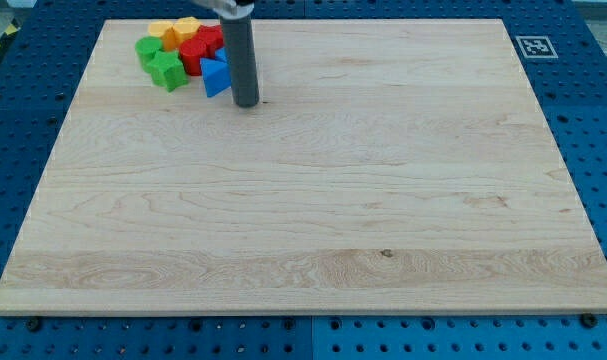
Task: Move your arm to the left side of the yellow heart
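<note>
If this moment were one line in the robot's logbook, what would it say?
my tip: on board, right of block cluster, beside blue block | yellow heart: top of cluster | tip not yet on its left

The yellow heart lies flat, partly hidden in the block cluster. It sits up and to the view's left of the tool tip, well apart from it.

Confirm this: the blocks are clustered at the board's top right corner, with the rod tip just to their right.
Wrong corner. The camera view shows the cluster, including the blue block and green block, at the board's top left. My tip is indeed just right of them.
</note>
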Robot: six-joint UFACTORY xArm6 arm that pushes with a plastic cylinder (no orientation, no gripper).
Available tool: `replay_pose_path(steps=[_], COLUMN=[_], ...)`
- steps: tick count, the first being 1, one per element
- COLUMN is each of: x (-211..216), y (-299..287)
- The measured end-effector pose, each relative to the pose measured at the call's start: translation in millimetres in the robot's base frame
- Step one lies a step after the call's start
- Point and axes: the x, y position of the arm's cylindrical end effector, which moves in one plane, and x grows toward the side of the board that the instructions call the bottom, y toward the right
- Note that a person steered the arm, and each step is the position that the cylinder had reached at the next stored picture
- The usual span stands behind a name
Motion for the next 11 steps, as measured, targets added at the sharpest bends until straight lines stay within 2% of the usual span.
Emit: replay_pose_path(steps=[1,2,3,4,5,6,7,8,9,11], x=[35,40,37,8,-57,-83,-103,-145,-167,-164], y=[-31,-94,-124,-164,-205,-224,-215,-211,-202,-143])
